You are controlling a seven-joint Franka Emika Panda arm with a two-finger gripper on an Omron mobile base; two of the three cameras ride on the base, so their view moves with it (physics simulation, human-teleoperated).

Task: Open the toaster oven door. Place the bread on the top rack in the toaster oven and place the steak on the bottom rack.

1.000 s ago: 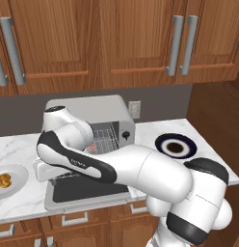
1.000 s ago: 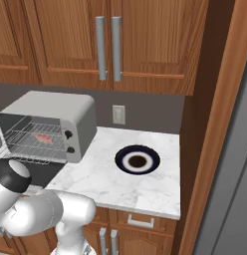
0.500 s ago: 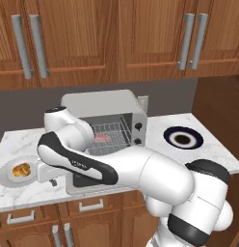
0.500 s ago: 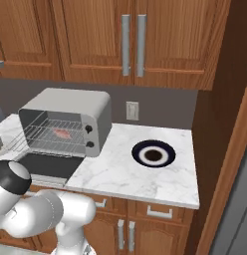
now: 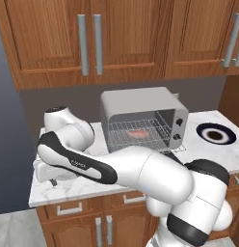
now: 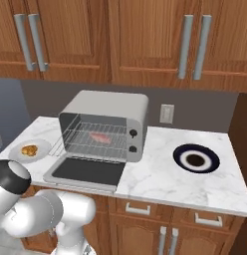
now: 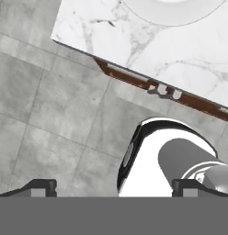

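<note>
Claw (image 7: 111, 186) reads wide open from my hand view, both dark tips far apart with nothing between them; it looks down past the near counter edge at grey floor tiles (image 7: 51, 110). I see the marble counter (image 7: 189, 59) at the top of that view, with the rim of a white plate (image 7: 173, 13) on it.

Right base view: toaster oven (image 6: 110, 112) sits on the counter, its door (image 6: 88, 172) folded down flat toward me. Steak (image 6: 99, 137) lies on a wire rack inside; I can't tell which rack. Bread (image 6: 29, 150) rests on the white plate, left of the oven. Dark round plate (image 6: 196, 158) sits well apart to the right.
</note>
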